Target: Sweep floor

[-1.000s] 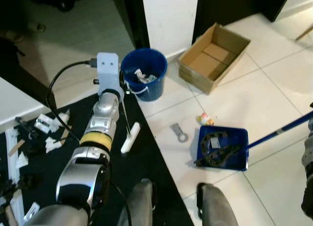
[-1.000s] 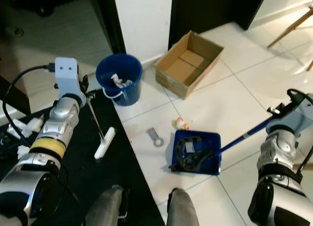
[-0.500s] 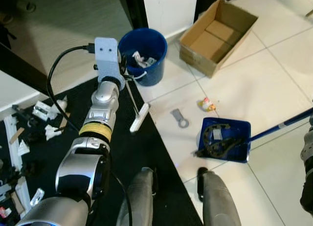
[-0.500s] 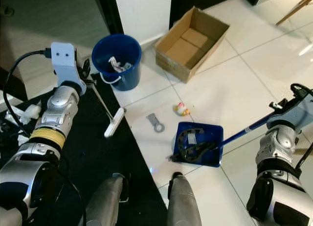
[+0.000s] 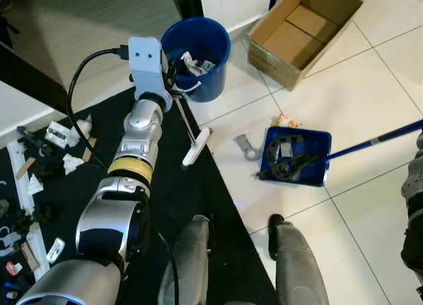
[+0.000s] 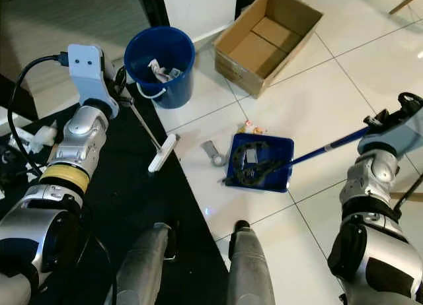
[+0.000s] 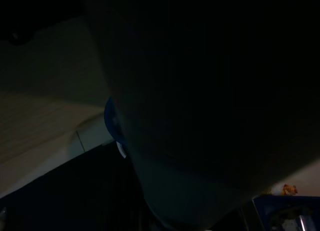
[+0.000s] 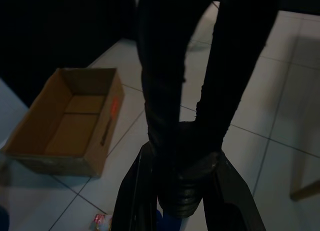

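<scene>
Two floors, white tile (image 5: pixel 370 100), black mat (image 5: pixel 198 193)

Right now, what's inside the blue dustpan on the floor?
The blue dustpan holds a black ring-shaped piece and a small pale scrap. Anything beneath the ring is hidden.

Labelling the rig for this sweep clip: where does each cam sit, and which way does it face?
Left and right eye: head stereo pair, looking down at blue bucket, dustpan, cardboard box; both arms and feet show.
Left wrist: on the left arm, very dark; a bit of bucket and dustpan made out.
Right wrist: along the right end effector shut on the dustpan handle, facing the box.
Shared: the box shows in both eye views and right wrist.
</scene>
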Controlling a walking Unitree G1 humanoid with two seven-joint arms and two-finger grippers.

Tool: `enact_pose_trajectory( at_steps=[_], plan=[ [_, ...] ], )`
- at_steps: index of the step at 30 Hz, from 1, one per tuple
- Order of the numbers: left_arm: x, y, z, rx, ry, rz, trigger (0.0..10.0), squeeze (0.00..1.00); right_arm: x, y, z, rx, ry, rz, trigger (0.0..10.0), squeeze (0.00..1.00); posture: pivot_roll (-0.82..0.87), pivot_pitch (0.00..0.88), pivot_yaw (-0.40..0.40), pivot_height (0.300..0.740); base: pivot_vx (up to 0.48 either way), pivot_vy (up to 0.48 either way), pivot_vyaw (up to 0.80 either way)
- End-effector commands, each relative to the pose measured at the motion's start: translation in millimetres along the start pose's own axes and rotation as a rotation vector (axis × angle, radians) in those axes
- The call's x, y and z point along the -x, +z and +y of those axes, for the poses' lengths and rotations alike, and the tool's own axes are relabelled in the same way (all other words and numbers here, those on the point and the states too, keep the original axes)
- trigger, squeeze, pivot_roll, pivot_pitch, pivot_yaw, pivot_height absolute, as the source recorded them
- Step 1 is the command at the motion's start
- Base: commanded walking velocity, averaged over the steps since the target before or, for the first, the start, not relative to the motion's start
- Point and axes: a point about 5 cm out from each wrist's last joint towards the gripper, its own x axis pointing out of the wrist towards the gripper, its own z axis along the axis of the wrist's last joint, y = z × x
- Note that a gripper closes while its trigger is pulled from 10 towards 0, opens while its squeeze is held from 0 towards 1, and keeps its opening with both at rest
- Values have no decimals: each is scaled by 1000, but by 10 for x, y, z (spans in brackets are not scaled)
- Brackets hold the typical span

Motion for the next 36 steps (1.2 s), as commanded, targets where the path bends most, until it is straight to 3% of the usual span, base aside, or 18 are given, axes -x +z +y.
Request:
enact_pose_trajectory(
  at_steps=[1, 4, 6, 18, 22, 27, 36],
  plan=[
    [54, -172, -45, -3, -12, 63, 10000, 0, 69, -161, -36, 21, -14, 68, 10000, 0, 98, 422, 104, 740, 0, 0, 0],
    [44, -184, -84, -10, -17, 69, 10000, 0, 86, -202, -4, 34, -7, 84, 10000, 0, 98, 428, 104, 740, 0, 0, 0],
    [-12, -204, -232, -48, -35, 112, 10000, 0, 136, -313, 69, 103, -17, 129, 10000, 0, 98, 438, 103, 740, 0, 0, 0],
    [-135, -122, -570, -77, -93, 138, 10000, 0, 144, -326, 150, 224, -84, 119, 10000, 0, 99, 453, 110, 740, 0, 0, 0],
    [-175, -70, -680, -97, -107, 135, 10000, 0, 138, -360, 184, 241, -91, 168, 10000, 0, 103, 454, 114, 740, 0, 0, 0],
    [-224, 27, -810, -89, -132, 113, 10000, 0, 133, -396, 230, 349, -62, 215, 10000, 0, 104, 453, 116, 740, 0, 0, 0],
    [-246, 105, -1075, -47, -161, 99, 10000, 0, 127, -381, 339, 357, -61, 201, 10000, 0, 106, 450, 114, 740, 0, 0, 0]
  ],
)
